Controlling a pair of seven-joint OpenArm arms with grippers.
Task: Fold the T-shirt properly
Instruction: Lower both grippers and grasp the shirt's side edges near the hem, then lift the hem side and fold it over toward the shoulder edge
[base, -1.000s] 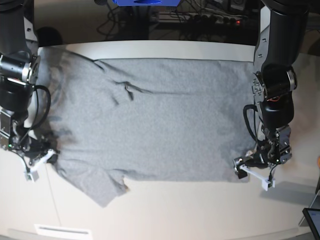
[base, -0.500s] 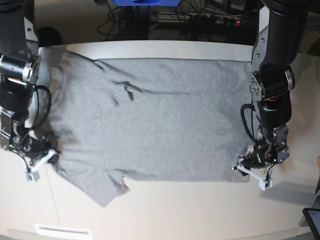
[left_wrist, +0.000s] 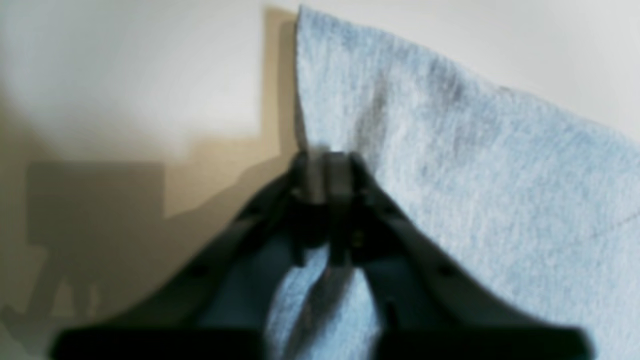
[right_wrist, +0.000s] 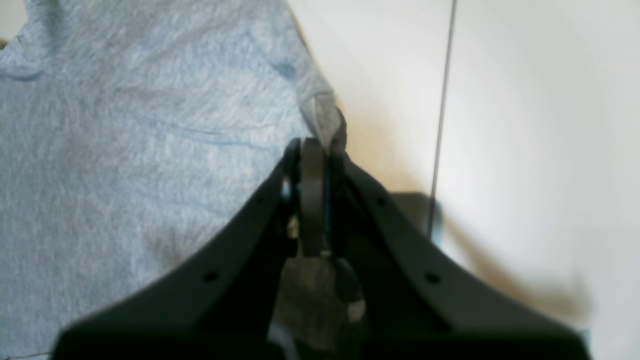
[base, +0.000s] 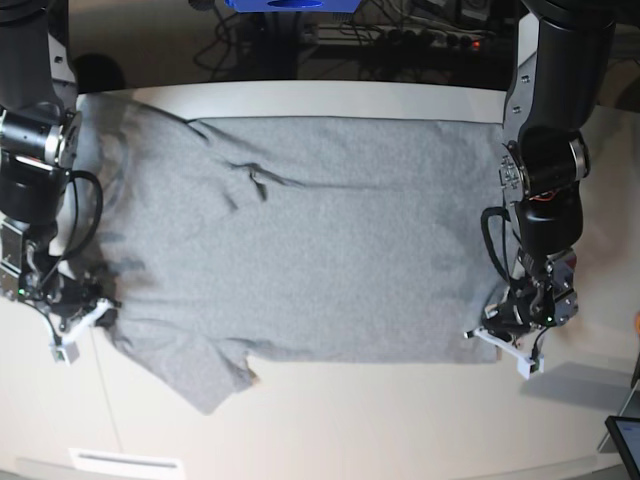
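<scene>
Item, left of the base view: right gripper (base: 82, 318), jaws pressed together on a fold of cloth at the shirt's edge near the sleeve; the right wrist view shows a tuft of grey fabric standing up between its closed fingers (right_wrist: 312, 165). No change here from a second ago; the pinch was already made.

Item, centre: T-shirt (base: 310, 235), grey, plain side up, spread nearly flat across the white table (base: 330, 420), one sleeve trailing toward the near edge at lower left, a small pucker of creases in the upper middle. Its lie is as it was a second ago.

Item, right of the base view: left gripper (base: 505, 335), at the shirt's near right corner. A second ago its jaws stood wide beside that corner; now they are pressed together, and the left wrist view shows the shirt's corner edge caught between them, cloth running through and out below the fingers.

Assessment: both near-side holds now appear secured, one at each end of the shirt's near edge. The grasping step looks complete; no fold has yet been laid. The likely next call is a matched lift of both ends to carry that edge over.
</scene>
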